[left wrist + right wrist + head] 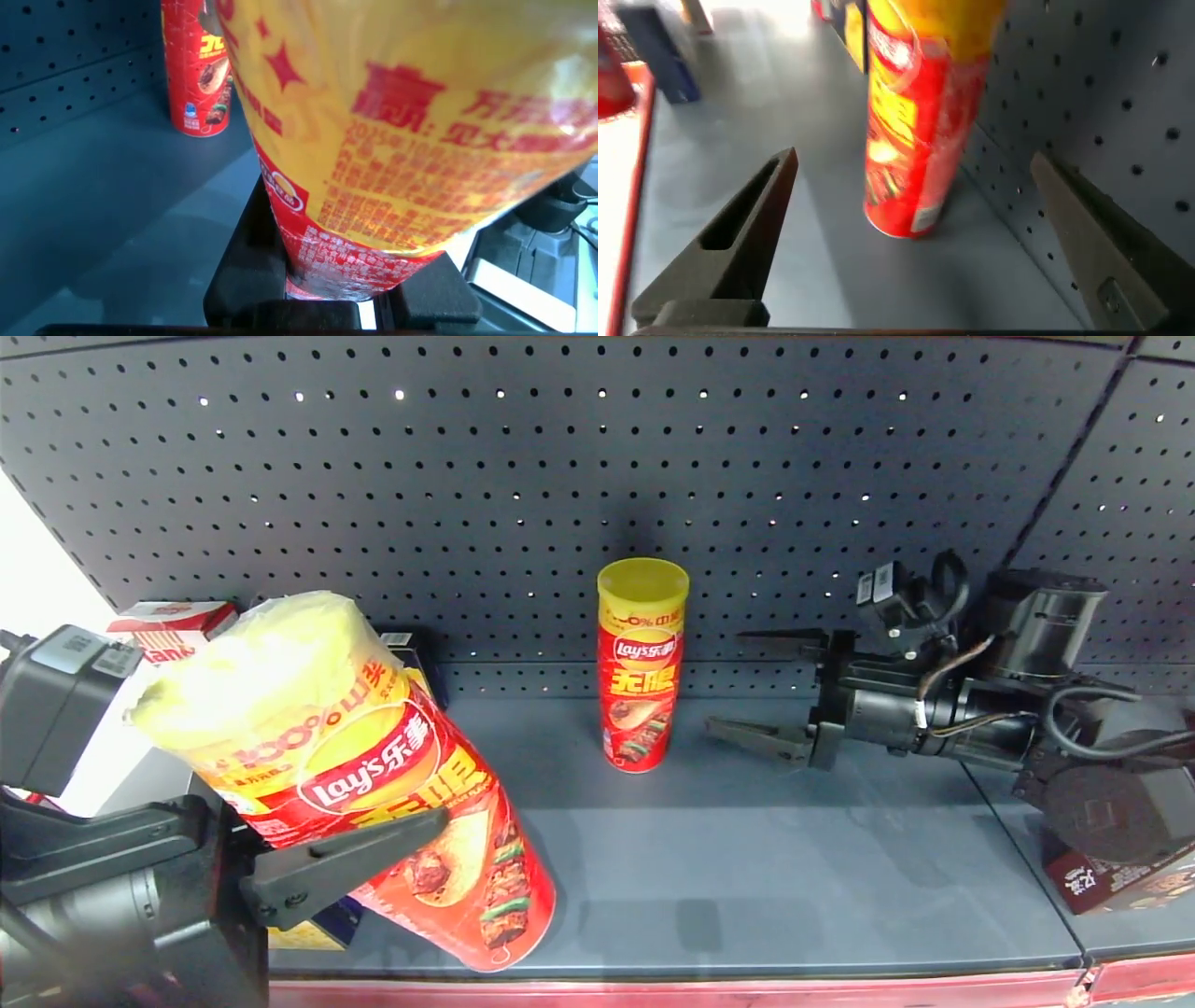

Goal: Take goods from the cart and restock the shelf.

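Observation:
A red and yellow chip can (317, 709) with a plastic-wrapped top leans tilted over the shelf's front left, and my left gripper (383, 803) is shut on its lower body. The left wrist view shows this can (420, 140) close up, clamped in the gripper (346, 280). A second, matching can (640, 665) stands upright at the middle back of the shelf, also seen as a can (198, 75) farther off and a can (920, 121) by the pegboard. My right gripper (728, 681) is open just right of it, its fingers (738, 224) pointing toward the can, apart from it.
The grey shelf board (747, 859) has a perforated back wall (560, 476) and a red front edge (653, 989). Red and white boxes (173, 625) stand at the back left, a dark box (415, 658) behind the held can. A brown box (1111, 882) lies at the right.

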{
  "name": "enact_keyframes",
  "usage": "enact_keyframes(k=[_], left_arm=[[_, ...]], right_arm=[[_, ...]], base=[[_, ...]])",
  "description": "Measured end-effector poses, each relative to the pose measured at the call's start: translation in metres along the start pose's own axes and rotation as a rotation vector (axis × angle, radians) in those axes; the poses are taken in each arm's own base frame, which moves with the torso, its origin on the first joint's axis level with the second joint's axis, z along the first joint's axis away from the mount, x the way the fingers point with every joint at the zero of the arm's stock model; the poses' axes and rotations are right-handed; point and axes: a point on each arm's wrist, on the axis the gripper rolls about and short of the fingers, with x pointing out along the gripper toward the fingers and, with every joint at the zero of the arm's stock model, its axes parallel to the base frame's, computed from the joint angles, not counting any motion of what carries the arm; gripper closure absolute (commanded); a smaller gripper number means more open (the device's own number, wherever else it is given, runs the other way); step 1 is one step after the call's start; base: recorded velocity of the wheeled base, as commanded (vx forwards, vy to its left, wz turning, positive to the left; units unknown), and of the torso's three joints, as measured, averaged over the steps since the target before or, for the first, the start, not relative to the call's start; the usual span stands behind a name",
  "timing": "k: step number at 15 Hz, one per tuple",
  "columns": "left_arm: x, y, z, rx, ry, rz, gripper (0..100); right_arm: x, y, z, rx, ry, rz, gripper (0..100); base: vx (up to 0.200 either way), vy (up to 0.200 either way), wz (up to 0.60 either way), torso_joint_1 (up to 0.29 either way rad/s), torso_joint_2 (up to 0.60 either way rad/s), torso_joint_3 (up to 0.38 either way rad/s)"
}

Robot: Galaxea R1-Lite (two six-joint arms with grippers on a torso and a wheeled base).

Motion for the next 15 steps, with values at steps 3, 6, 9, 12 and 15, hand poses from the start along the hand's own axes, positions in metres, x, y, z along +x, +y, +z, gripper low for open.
enact_keyframes(k=[3, 6, 9, 12, 15], left_arm=[[-0.001, 0.001, 0.000, 0.000, -0.002, 0.009, 100], [-0.001, 0.002, 0.000, 0.000, -0.001, 0.011, 100], [-0.001, 0.002, -0.001, -0.002, 0.001, 0.012, 100], [-0.001, 0.002, -0.001, -0.003, 0.003, 0.012, 100], [-0.001, 0.002, -0.002, -0.004, 0.004, 0.014, 100]], right_arm=[[0.017, -0.010, -0.014, 0.012, 0.008, 0.009, 0], [0.032, -0.013, -0.024, 0.062, 0.012, 0.022, 0], [0.047, -0.011, -0.033, 0.097, 0.019, 0.041, 0], [0.055, -0.010, -0.043, 0.116, 0.031, 0.053, 0], [0.059, -0.008, -0.049, 0.126, 0.040, 0.062, 0]], base=[[0.000, 0.000, 0.00, 0.000, 0.00, 0.000], [0.000, 0.000, 0.00, 0.000, 0.00, 0.000], [0.000, 0.000, 0.00, 0.000, 0.00, 0.000], [0.000, 0.000, 0.00, 0.000, 0.00, 0.000], [0.000, 0.000, 0.00, 0.000, 0.00, 0.000]])
